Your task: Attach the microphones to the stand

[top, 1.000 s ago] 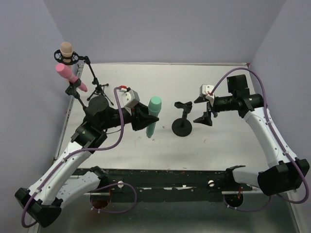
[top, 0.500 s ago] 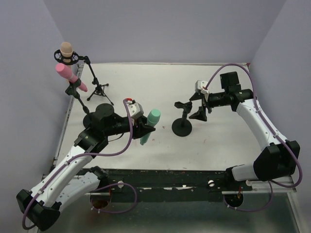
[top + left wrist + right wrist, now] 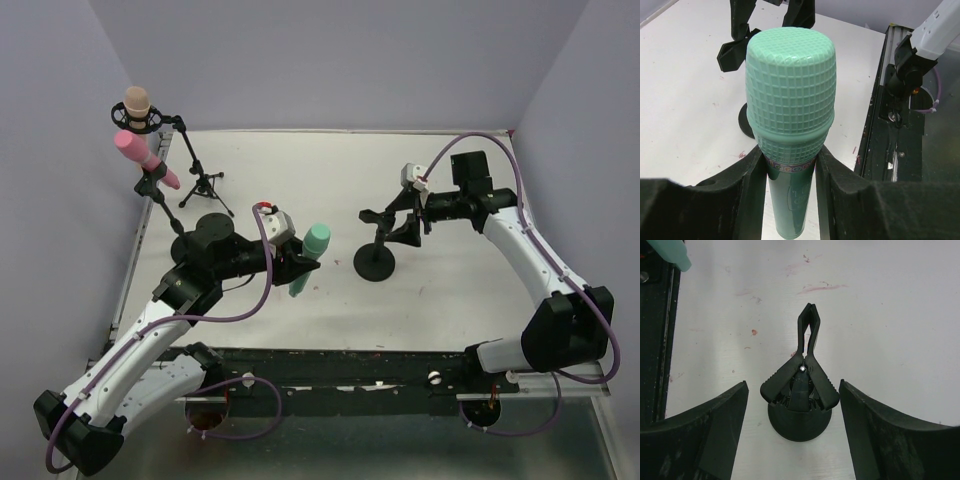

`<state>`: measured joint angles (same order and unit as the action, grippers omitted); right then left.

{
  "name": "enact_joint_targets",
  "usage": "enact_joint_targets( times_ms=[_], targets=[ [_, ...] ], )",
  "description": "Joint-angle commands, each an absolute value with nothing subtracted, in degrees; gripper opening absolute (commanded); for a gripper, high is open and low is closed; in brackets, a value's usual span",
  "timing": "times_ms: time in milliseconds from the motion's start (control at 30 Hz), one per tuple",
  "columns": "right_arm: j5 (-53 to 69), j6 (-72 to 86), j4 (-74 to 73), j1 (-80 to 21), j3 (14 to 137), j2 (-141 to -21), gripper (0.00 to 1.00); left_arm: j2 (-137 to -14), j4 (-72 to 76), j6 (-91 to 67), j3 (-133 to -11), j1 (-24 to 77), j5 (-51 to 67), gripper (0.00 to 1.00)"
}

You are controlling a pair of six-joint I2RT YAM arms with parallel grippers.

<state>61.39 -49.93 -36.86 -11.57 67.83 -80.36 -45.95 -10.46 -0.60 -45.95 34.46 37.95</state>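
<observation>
My left gripper (image 3: 297, 262) is shut on the teal-green microphone (image 3: 308, 258), head up and tilted, left of the small black clip stand (image 3: 376, 242). In the left wrist view the microphone (image 3: 790, 105) fills the middle between my fingers (image 3: 752, 195). My right gripper (image 3: 403, 222) is open, its jaws on either side of the stand's clip handles (image 3: 800, 385); they do not touch it. The clip's jaws (image 3: 808, 322) are closed and empty. The peach-beige microphone (image 3: 137, 103) sits in a clip on the tall tripod stand (image 3: 196, 168) and the pink microphone in one on a separate round-based stand at the far left.
The small stand's round base (image 3: 799, 422) rests on the white table (image 3: 470, 280). The black front rail (image 3: 340, 365) runs along the near edge. Purple walls close in the back and sides.
My left gripper moved the teal-green microphone lower, then held still. My right gripper moved left toward the small stand and now straddles its clip handles.
</observation>
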Motion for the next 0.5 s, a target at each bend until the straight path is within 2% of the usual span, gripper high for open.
enact_joint_targets(
  times_ms=[0, 67, 133, 233, 367, 467],
  targets=[
    [63.11, -48.08, -33.4, -11.95, 66.36, -80.16, 0.78, -45.44, -8.0, -1.32, -45.79, 33.93, 38.32, 0.03],
    [63.19, -47.9, -32.79, -11.95, 66.01, -79.89, 0.73, -45.53, -7.82, -1.41, -45.7, 33.93, 38.41, 0.03],
    [63.46, -47.99, -32.61, -12.04, 65.83, -79.63, 0.64, -45.79, -7.3, -1.76, -45.62, 33.84, 38.49, 0.03],
    [63.54, -48.25, -32.43, -11.95, 65.48, -79.02, 0.44, -46.23, -6.24, -2.46, -45.44, 33.31, 39.28, 0.03],
    [63.46, -48.78, -31.99, -11.95, 64.16, -78.05, 0.34, -48.24, -2.39, -5.44, -45.26, 32.43, 40.51, 0.03],
    [63.98, -48.52, -30.68, -11.95, 62.93, -77.61, 0.33, -51.4, 1.21, -8.34, -47.1, 31.91, 39.56, 0.03]
  ],
)
